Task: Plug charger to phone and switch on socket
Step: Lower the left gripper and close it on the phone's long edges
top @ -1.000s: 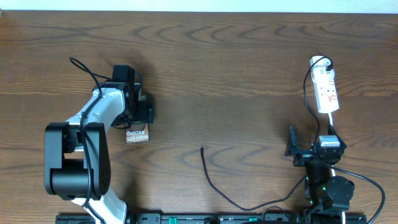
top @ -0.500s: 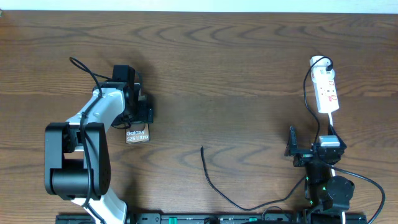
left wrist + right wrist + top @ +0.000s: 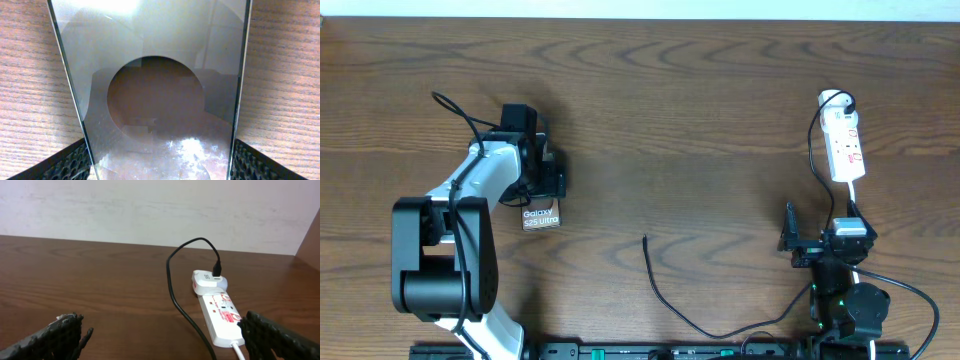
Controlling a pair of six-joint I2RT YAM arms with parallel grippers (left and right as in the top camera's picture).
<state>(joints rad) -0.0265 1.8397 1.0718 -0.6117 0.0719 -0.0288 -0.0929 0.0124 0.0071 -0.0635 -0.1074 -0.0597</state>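
The phone (image 3: 540,218) lies flat on the table at the left, its white "Galaxy" lettering showing; its glossy face (image 3: 155,75) fills the left wrist view. My left gripper (image 3: 542,198) (image 3: 159,152) straddles its far end, and both black pads (image 3: 67,162) rest against the long edges, closing on it. The charger cable (image 3: 665,298) runs along the table, with its free tip (image 3: 644,238) at centre, apart from the phone. It loops up to the white socket strip (image 3: 844,140) (image 3: 220,317). My right gripper (image 3: 822,230) (image 3: 165,335) stands wide open just short of the strip, holding nothing.
A white adapter (image 3: 207,281) with the black cable (image 3: 172,290) plugged in sits at the strip's far end. The strip's white cord (image 3: 240,349) runs back past my right finger. A pale wall (image 3: 150,205) closes the table's far edge.
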